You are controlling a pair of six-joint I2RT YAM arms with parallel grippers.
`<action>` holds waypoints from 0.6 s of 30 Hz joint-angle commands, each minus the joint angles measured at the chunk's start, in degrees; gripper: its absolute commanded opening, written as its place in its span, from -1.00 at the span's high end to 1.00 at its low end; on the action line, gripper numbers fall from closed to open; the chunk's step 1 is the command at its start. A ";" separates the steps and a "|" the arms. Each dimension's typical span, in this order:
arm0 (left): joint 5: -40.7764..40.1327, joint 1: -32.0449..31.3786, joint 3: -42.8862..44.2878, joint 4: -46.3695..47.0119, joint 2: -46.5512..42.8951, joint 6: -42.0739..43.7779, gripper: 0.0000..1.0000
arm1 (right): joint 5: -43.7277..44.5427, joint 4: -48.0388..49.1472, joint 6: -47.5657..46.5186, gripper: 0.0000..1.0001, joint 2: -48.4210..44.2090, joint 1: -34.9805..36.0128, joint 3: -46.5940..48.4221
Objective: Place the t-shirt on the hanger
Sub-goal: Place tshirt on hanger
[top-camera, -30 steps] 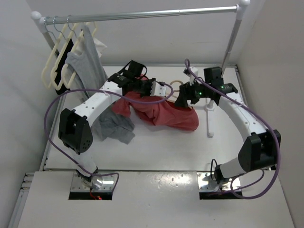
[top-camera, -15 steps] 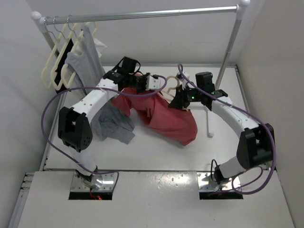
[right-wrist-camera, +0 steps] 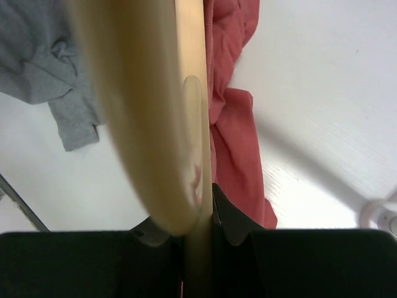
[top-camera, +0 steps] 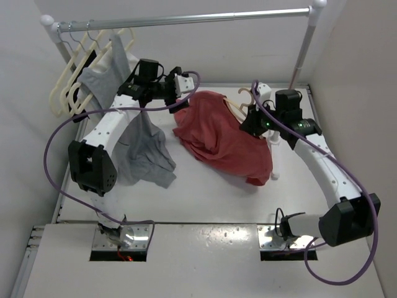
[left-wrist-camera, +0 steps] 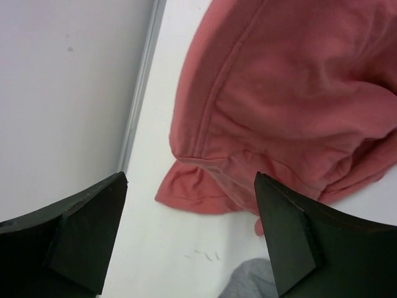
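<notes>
The coral-red t-shirt (top-camera: 218,138) hangs bunched over the table from the tan hanger (top-camera: 237,103). The hanger's hook and one shoulder stick out at the shirt's upper right; fabric hides the rest. My right gripper (top-camera: 249,119) is shut on the hanger. In the right wrist view the hanger (right-wrist-camera: 155,112) runs up from between the fingers of my right gripper (right-wrist-camera: 198,231), with the t-shirt (right-wrist-camera: 236,139) hanging beside it. My left gripper (top-camera: 184,85) is open, left of the shirt. In the left wrist view my left gripper (left-wrist-camera: 189,239) holds nothing, above the t-shirt's (left-wrist-camera: 285,93) hem.
A grey garment (top-camera: 133,146) hangs from the rail (top-camera: 186,18) and trails onto the table beside the shirt. Cream hangers (top-camera: 71,81) hang at the rail's left end. A white stand (top-camera: 273,158) is close to the right arm. Walls enclose the table.
My left gripper let go of the t-shirt, opened and drew back to the left. My right gripper shut on the hanger and carried it right, dragging the shirt that way.
</notes>
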 commanded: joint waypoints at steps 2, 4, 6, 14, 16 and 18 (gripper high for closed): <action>4.62 0.64 1.35 -0.19 -0.67 -2.69 -0.80 | 2.84 -4.10 -2.64 1.00 -1.09 0.08 6.43; 4.62 0.64 0.74 -0.19 -0.68 -2.69 -0.80 | 2.84 -6.22 -3.26 1.00 0.40 0.08 9.77; 4.62 0.64 0.03 -0.19 -0.68 -1.99 -0.80 | 2.84 -10.34 -4.66 1.00 1.28 0.08 14.15; 1.12 0.12 2.75 1.57 3.19 -2.08 -0.99 | -4.19 -31.51 -14.33 1.00 4.36 0.08 28.84; 1.11 0.12 2.76 1.57 3.19 -1.47 -0.99 | -5.50 -32.33 -14.34 1.00 3.84 0.08 28.86; 0.49 0.12 2.76 1.57 3.19 -0.86 -0.84 | -4.81 -32.95 -14.95 1.00 3.31 0.08 28.86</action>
